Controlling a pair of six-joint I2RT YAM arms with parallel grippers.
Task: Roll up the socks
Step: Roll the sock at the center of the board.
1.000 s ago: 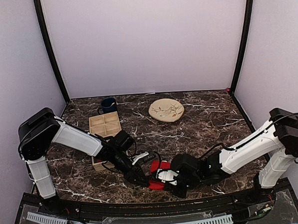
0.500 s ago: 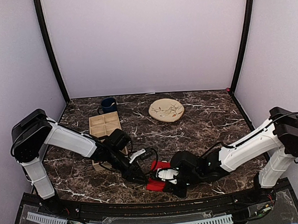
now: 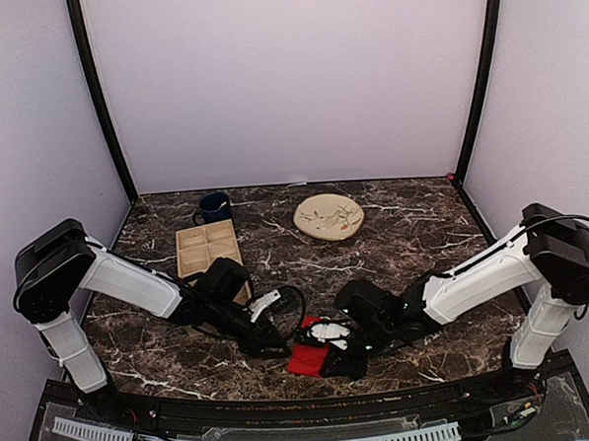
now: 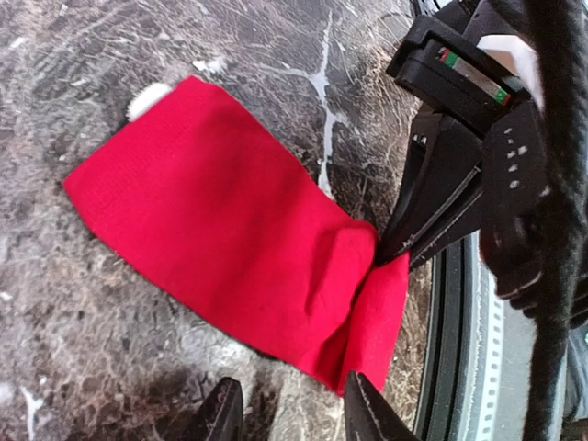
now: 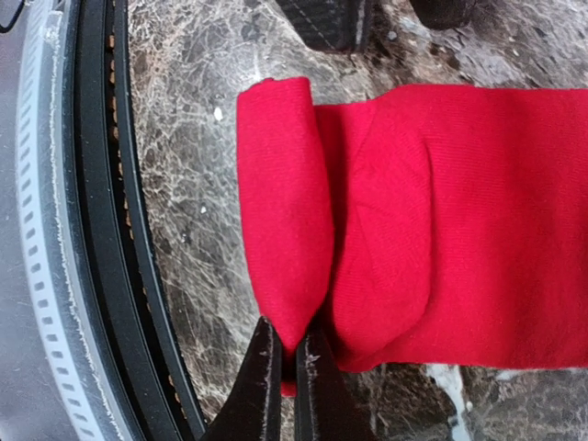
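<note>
The bright red soft fabric socks (image 3: 304, 358) lie at the 6 o'clock edge of the dark veined marble table (image 3: 404, 234), seemingly stacked as one flat strip; I cannot tell the two apart. The right gripper (image 5: 285, 356) reaches in from 3 o'clock, its jaws closed tight on the turned-over end of the strip. That end is doubled back on the rest in a soft first fold, so the pinch seems meant to hold the fold in shape and start the roll.

The left gripper (image 4: 292, 409) comes from 9 o'clock with its jaws about half apart and nothing between them. Its tips sit just beside the strip's long edge, probably to steady the cloth or take over the fold. The free end, with a small white marking, lies flat on the marble.

The round beige patterned plate (image 3: 328, 217) at 12 o'clock, and the pale wooden compartment tray (image 3: 208, 247) and dark blue mug (image 3: 214, 206) toward 10 o'clock, stand well apart from the work. The roll is barely begun.
</note>
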